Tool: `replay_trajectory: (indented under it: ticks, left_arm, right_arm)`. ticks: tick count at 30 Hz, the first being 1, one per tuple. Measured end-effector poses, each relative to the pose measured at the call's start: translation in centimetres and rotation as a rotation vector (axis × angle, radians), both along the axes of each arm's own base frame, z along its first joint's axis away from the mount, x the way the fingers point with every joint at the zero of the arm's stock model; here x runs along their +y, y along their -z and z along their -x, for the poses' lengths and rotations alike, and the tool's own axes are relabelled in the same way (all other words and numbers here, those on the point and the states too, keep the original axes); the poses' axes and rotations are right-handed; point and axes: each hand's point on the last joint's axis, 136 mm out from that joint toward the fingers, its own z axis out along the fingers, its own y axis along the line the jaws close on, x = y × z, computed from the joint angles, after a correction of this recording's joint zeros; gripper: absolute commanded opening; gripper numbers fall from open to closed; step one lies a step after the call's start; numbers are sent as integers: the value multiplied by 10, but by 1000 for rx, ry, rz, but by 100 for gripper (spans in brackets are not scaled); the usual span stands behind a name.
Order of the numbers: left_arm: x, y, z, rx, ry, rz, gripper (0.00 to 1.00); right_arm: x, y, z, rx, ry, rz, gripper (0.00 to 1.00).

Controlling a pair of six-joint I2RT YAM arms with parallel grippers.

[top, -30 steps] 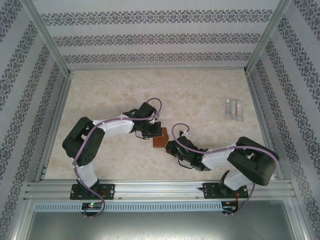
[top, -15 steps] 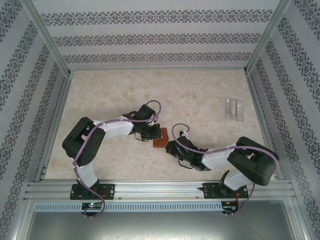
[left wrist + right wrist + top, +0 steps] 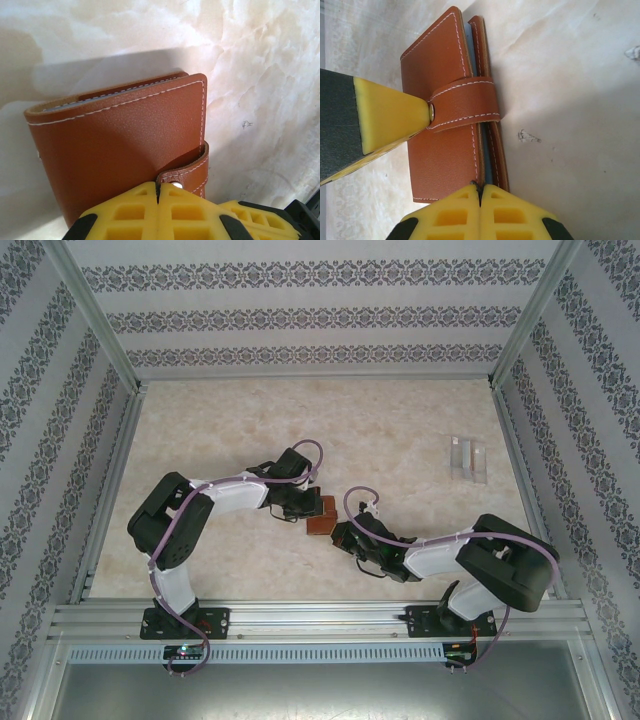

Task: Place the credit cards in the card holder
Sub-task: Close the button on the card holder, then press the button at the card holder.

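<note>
- Your left tool (image 3: 157,200) has its yellow pads closed on the end of the snap tab (image 3: 465,102) of the brown leather card holder (image 3: 125,135), which sits directly ahead of it.
- Your right tool (image 3: 480,202) is pressed shut, its tip against the holder's end edge, where the grey-blue lining shows between the two covers.
- The tab is wrapped over the holder's open side and lies flat on the front cover.
- The two tools come at the holder from different sides and sit close together, so each one crowds the other's approach.
- A clear plastic case (image 3: 467,458) lies well apart, beyond the right tool and off to its right, near the right wall post (image 3: 515,455).
- Bare table (image 3: 400,420) stretches beyond both tools to the patterned back wall (image 3: 320,315); behind them runs the aluminium rail (image 3: 320,618).
</note>
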Motion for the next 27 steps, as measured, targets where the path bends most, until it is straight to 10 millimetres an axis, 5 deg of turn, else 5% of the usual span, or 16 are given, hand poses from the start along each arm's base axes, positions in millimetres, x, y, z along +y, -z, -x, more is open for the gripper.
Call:
replay_trajectory:
  ticks: [6, 12, 15, 21, 27]
  left_arm:
    - [-1, 0, 1, 4, 3, 5, 0]
    - [-1, 0, 1, 5, 3, 5, 0]
    - [-1, 1, 1, 6, 3, 4, 0]
    - [-1, 1, 1, 8, 4, 6, 0]
    - [-1, 1, 1, 8, 4, 5, 0]
  right_arm:
    - [-7, -18, -2, -28, -9, 20, 18]
    - [-18, -79, -26, -154, 17, 11, 21]
    - [-21, -93, -44, -164, 9, 21, 6]
    - [-20, -59, -75, 7, -89, 8, 0]
    - [7, -38, -68, 160, -290, -84, 0]
